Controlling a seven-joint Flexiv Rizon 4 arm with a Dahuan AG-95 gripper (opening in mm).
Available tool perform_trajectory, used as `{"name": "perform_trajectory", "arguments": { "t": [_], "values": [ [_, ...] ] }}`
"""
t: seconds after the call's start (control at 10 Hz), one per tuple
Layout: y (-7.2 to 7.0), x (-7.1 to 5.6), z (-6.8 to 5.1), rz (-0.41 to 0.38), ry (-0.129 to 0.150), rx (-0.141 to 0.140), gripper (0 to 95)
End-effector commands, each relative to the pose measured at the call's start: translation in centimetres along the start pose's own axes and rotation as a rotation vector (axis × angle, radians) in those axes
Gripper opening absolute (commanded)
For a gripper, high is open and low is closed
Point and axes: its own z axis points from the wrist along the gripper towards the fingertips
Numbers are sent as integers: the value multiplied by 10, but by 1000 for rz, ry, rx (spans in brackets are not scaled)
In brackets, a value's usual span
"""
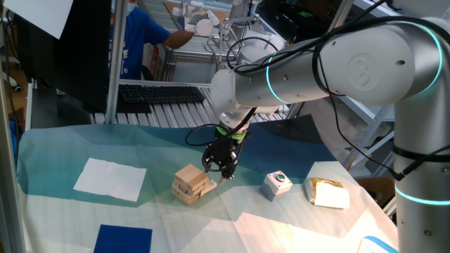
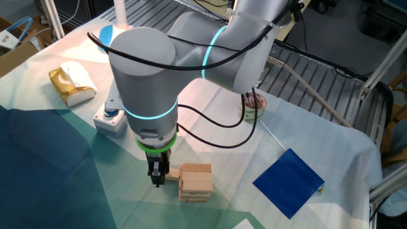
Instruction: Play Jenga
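Observation:
The Jenga stack (image 1: 193, 184) of light tan wooden blocks stands on the cloth in a few crosswise layers. It also shows in the other fixed view (image 2: 196, 182). One block (image 2: 173, 173) sticks out of the stack's side toward my gripper. My gripper (image 2: 157, 177) points straight down at that side, low over the cloth, with its black fingers close together on the end of the block. In the first fixed view my gripper (image 1: 222, 174) sits just right of the stack, and the block's end is in plain view.
A white cube with a green button (image 1: 277, 184) and a white-and-tan packet (image 1: 327, 192) lie to the right. A white paper sheet (image 1: 110, 178) and a blue square (image 1: 123, 239) lie to the left. A roll of tape (image 2: 253, 107) lies behind the arm. A person (image 1: 140, 39) stands behind the table.

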Motion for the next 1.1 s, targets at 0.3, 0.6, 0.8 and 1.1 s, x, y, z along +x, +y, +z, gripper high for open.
{"name": "perform_trajectory", "arguments": {
  "t": [0.3,0.6,0.8,1.1],
  "values": [
    [-1,3,3,3,2,-3,570],
    [-2,5,5,1,14,-11,570],
    [-2,8,8,1,12,-13,380],
    [-2,8,10,1,9,-15,380]
  ]
}}
